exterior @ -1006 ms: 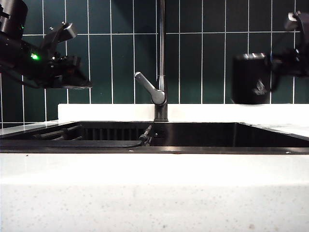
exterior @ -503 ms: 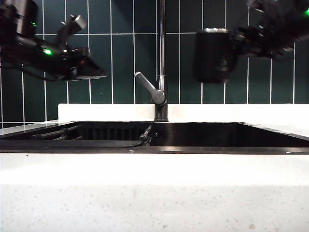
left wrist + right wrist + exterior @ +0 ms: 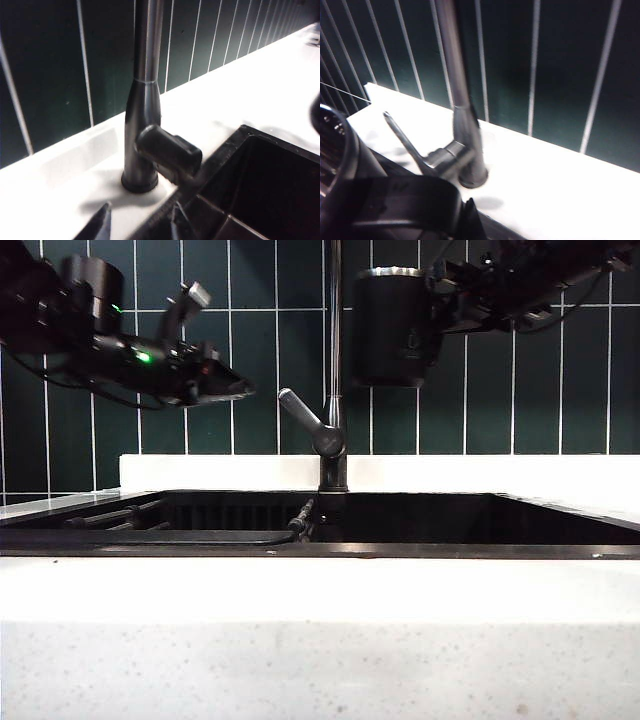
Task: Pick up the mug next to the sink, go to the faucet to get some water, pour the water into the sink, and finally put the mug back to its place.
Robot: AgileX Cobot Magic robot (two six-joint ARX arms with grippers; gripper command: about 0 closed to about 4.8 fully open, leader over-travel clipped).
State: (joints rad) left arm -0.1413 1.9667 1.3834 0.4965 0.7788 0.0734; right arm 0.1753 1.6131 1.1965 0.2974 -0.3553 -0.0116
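My right gripper [image 3: 440, 292] clenches the mug [image 3: 392, 328] by its handle beside the faucet [image 3: 333, 370], above the sink [image 3: 420, 515]; it seems rigid, slick and heavier once filled. My left gripper [image 3: 238, 392] hangs released.

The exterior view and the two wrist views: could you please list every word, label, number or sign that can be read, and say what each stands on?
No text can be read in any view.
Mug, held up by the shut right gripper beside the faucet: a small white logo, too small to read.
Left gripper, open and left of the faucet lever: only a green light on the arm, no lettering.
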